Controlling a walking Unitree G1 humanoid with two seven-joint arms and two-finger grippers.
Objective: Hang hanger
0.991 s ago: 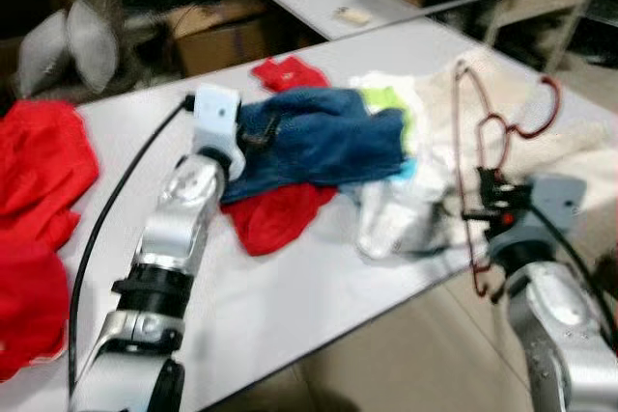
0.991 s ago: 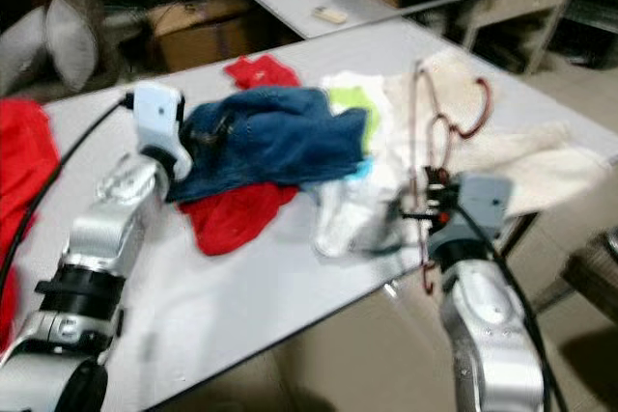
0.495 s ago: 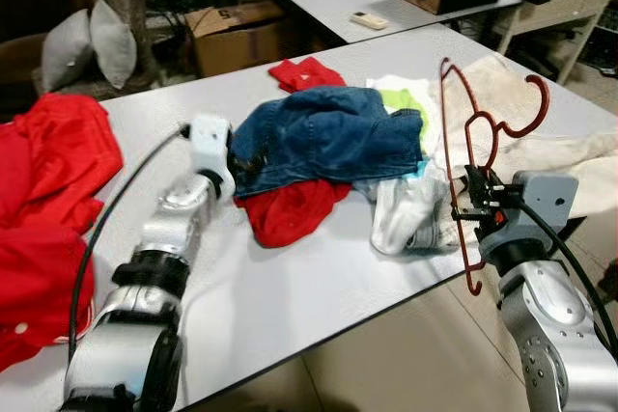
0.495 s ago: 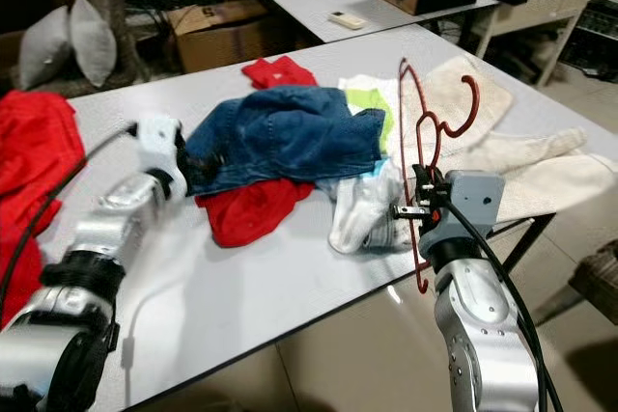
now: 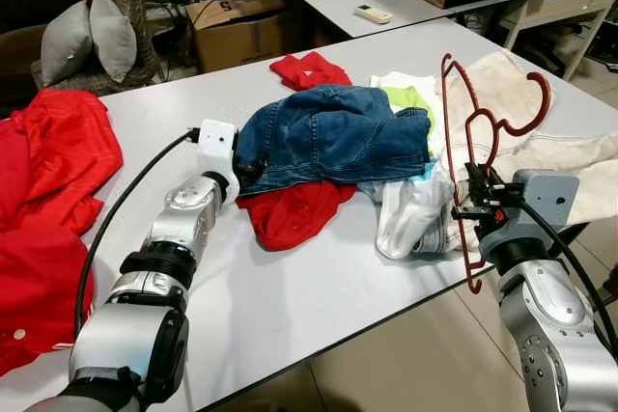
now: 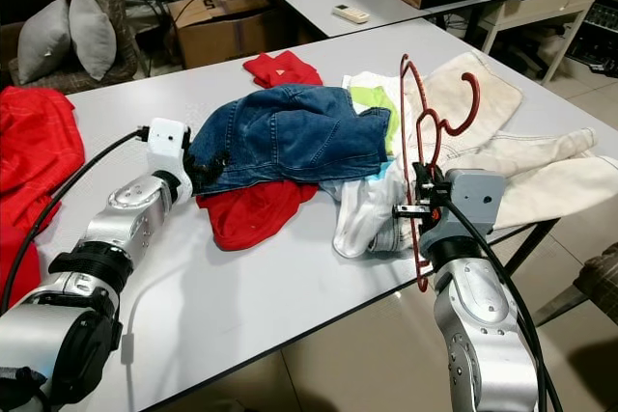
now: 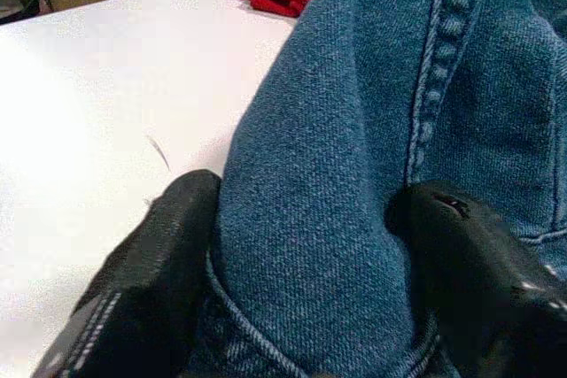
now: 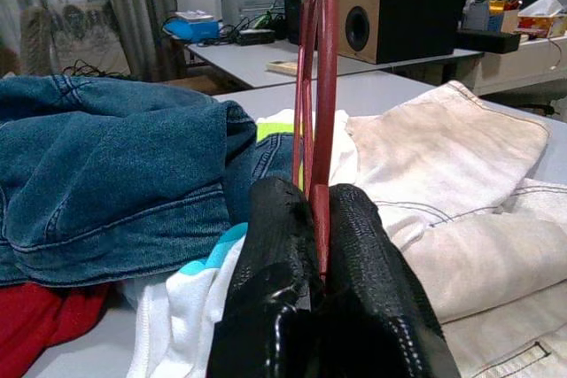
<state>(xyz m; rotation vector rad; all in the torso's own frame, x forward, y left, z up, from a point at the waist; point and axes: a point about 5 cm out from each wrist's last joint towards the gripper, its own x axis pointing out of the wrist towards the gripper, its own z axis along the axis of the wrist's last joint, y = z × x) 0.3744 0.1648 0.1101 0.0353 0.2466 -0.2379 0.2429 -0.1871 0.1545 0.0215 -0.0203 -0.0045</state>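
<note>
Left eye view: the right tool is clamped on a dark red hanger, holding it upright near the right front edge of the white surface, its hook curling off to the right above cream trousers. The left tool reaches into the left edge of blue jeans heaped mid-surface over a red garment. A white cloth lies between the jeans and the hanger.

Right eye view: a red heap lies at the far left of the surface, and grey cushions sit behind it.

Left wrist view: the left tool's fingers sit on either side of a thick fold of denim, open around it.

Right wrist view: the right tool's fingers are pressed narrow around the hanger's red bars, which rise straight up in front of a speaker.
</note>
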